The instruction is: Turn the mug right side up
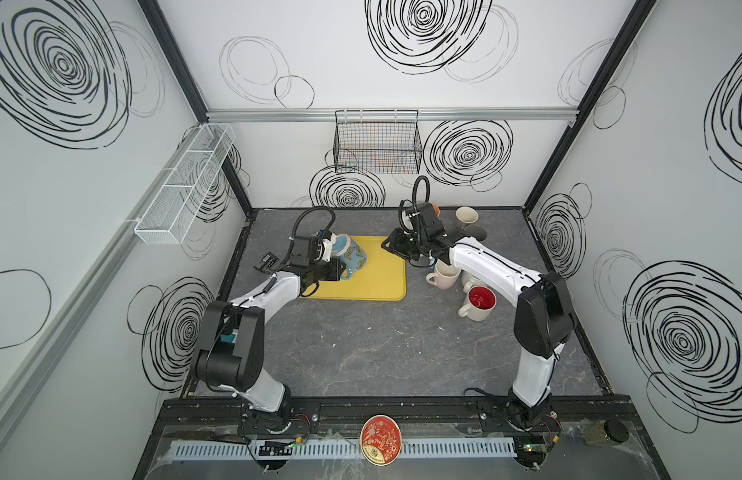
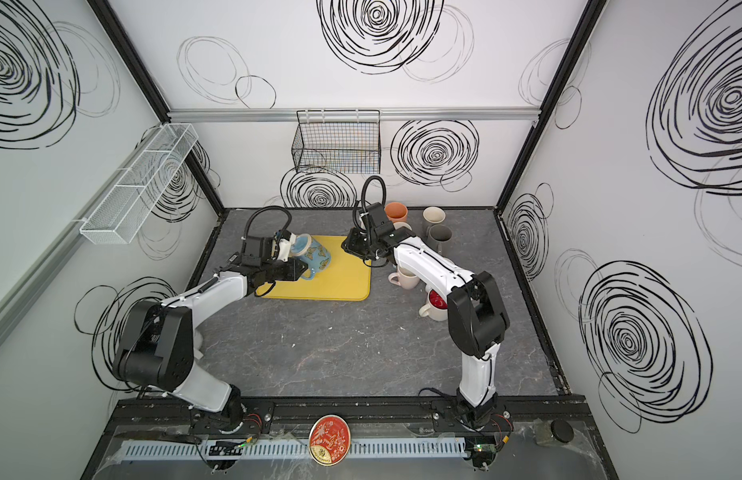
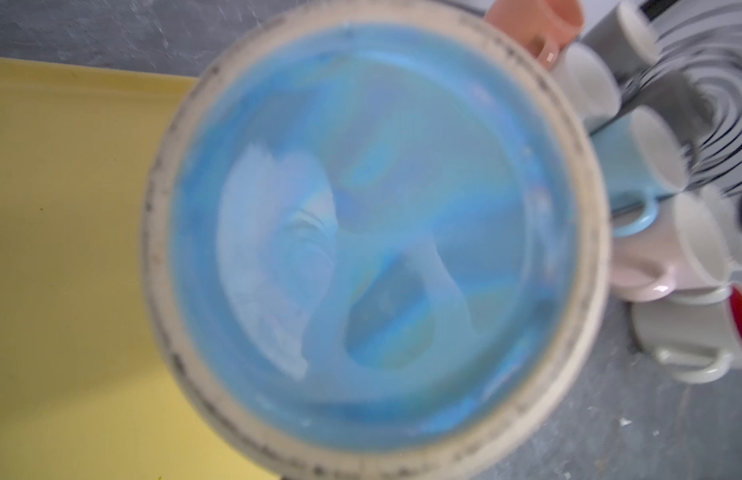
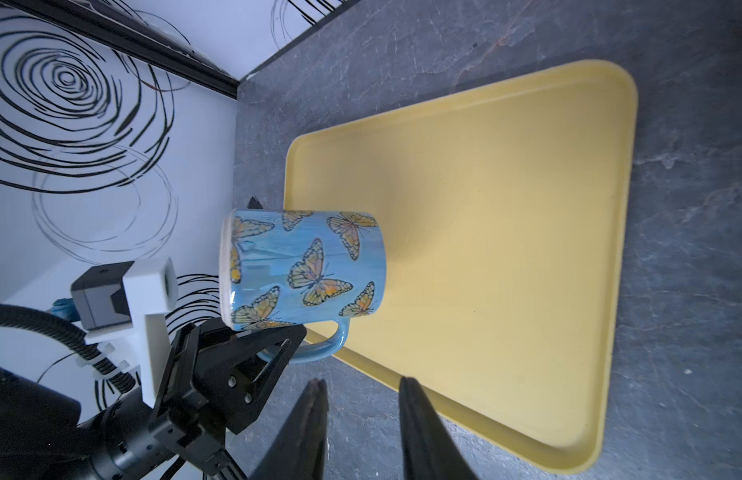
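Nearest to us, at the front edge of the rig, we see a round red disc (image 1: 380,439) lying flat. Beyond it the grey marbled table (image 1: 361,345) stretches back to the yellow tray (image 1: 381,274). On the right side of the table a cream mug with a red inside (image 1: 479,303) stands mouth up. Just behind it is a pale pink mug (image 1: 444,274), also mouth up.

Over the left half of the tray we find the butterfly mug (image 4: 307,270), tipped well over. Its base faces the left wrist camera, where it fills the view as a blurred blue disc, and its mouth is turned toward the tray. Whether the rim touches the tray we cannot tell. The left gripper (image 4: 279,347) is clenched on the mug's blue handle. The right gripper (image 4: 361,386) hangs by the tray's far right corner, apart from the mug, its jaws parted with nothing between them.

Further back we see an orange cup (image 2: 397,212), a beige cup (image 2: 433,217) and a grey cup (image 2: 440,236) standing near the rear wall. On that wall hangs a black wire basket (image 1: 377,143), and on the left wall a white mesh basket (image 1: 186,183)
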`<action>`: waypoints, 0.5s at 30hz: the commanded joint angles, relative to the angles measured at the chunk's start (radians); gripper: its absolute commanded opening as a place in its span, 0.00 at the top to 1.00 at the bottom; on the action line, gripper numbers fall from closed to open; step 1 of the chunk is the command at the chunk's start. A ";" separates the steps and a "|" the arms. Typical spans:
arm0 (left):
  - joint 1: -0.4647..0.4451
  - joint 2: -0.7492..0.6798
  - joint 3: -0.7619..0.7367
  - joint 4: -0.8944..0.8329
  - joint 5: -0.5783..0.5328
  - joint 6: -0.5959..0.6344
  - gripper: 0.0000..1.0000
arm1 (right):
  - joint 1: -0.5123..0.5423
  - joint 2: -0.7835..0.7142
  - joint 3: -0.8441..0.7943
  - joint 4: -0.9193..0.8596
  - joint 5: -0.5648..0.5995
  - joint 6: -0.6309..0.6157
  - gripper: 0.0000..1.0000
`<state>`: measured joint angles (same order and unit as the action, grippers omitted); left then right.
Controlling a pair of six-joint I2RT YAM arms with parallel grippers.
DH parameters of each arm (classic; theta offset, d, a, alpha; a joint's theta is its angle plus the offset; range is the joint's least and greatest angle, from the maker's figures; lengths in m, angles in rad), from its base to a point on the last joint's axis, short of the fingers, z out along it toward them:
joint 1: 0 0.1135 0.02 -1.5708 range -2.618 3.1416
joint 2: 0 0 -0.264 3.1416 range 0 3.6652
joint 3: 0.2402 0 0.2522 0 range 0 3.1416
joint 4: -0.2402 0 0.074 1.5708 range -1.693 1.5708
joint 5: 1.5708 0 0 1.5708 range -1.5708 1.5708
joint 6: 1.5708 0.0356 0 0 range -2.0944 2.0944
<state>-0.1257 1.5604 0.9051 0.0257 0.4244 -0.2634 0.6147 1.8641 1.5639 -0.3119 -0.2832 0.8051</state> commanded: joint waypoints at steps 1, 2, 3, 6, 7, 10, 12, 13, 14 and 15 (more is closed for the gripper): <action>0.039 -0.085 -0.030 0.417 0.136 -0.273 1.00 | -0.004 -0.041 -0.028 0.145 -0.045 0.042 0.66; 0.051 -0.097 -0.045 0.474 0.144 -0.329 1.00 | -0.002 -0.043 -0.029 0.171 -0.063 0.050 0.66; 0.058 -0.105 -0.057 0.537 0.151 -0.377 1.00 | -0.003 -0.043 -0.028 0.191 -0.078 0.057 0.66; 0.078 -0.130 -0.080 0.709 0.171 -0.526 1.00 | -0.002 -0.035 -0.021 0.255 -0.137 0.084 0.66; 0.081 -0.134 -0.083 0.782 0.186 -0.575 1.00 | -0.002 -0.030 -0.017 0.281 -0.163 0.096 0.66; 0.081 -0.137 -0.082 0.969 0.200 -0.712 1.00 | -0.001 -0.009 0.001 0.364 -0.245 0.128 0.65; 0.078 -0.132 -0.070 1.042 0.203 -0.782 1.00 | 0.002 0.008 0.026 0.410 -0.294 0.144 0.65; 0.075 -0.131 -0.061 1.060 0.204 -0.809 1.00 | 0.005 0.018 0.043 0.428 -0.319 0.149 0.65; 0.070 -0.130 -0.051 1.071 0.204 -0.827 1.00 | 0.007 0.027 0.065 0.437 -0.340 0.152 0.65; 0.065 -0.131 -0.043 1.076 0.203 -0.836 1.00 | 0.008 0.037 0.085 0.444 -0.360 0.154 0.64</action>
<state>-0.0509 1.4841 0.8062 0.7765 0.5869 -0.9733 0.6128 1.8809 1.5845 0.0208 -0.5373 0.9253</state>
